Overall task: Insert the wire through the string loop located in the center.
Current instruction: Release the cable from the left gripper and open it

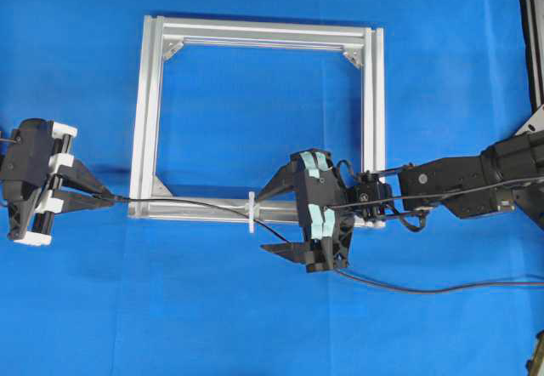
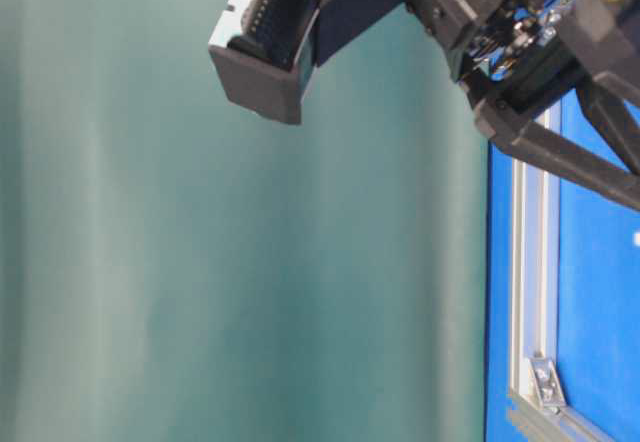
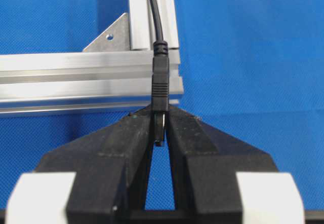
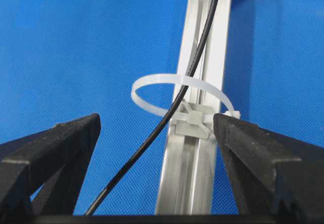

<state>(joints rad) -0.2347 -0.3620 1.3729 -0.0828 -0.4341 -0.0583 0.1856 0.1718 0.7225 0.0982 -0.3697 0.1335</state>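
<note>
- Left tool (image 3: 160,133) is clamped on the plug end of the wire (image 3: 160,84), its two black fingers (image 3: 126,143) pinched against the plug just off the outer corner of the frame.
- Right tool (image 4: 157,133) stands with its fingers wide apart, one on either side of the string loop (image 4: 152,82), gripping nothing.
- Blue counter (image 1: 255,308) carries a square silver frame (image 1: 146,121) lying flat.
- From the plug, the wire runs along the frame's near rail, goes through the loop, passes under the right tool and trails off to the right across the counter.
- White and thin, the string loop stands upright on a small clip fixed to the middle of that near rail.
</note>
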